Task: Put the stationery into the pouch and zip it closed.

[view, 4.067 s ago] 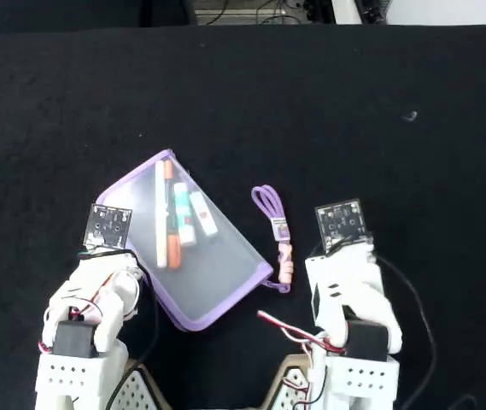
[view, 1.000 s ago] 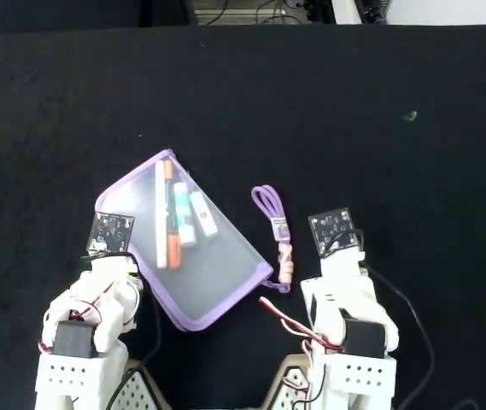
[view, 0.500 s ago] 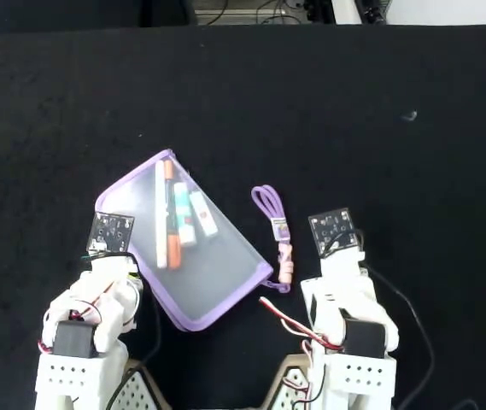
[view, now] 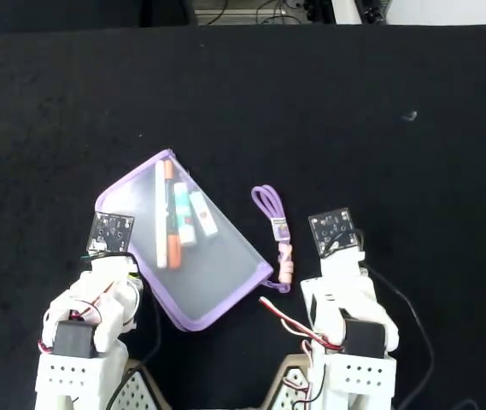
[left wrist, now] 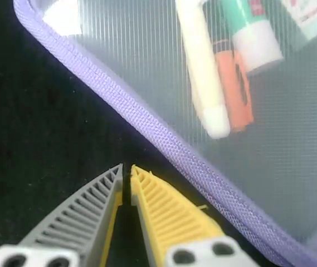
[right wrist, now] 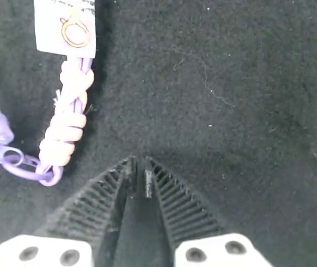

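Your left tool point(left wrist: 126, 169): tips together, empty, just beside the pouch point(left wrist: 147, 127) edge. Your right tool point(right wrist: 139, 164): tips together, empty, near the braided strap point(right wrist: 69, 125). Pouch: flat on the tabletop point(view: 354, 128), near left, stationery point(view: 174, 224) inside.

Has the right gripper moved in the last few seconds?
Yes. In the high view the right gripper drew back slightly toward its base and sideways nearer the purple strap, which stayed put.
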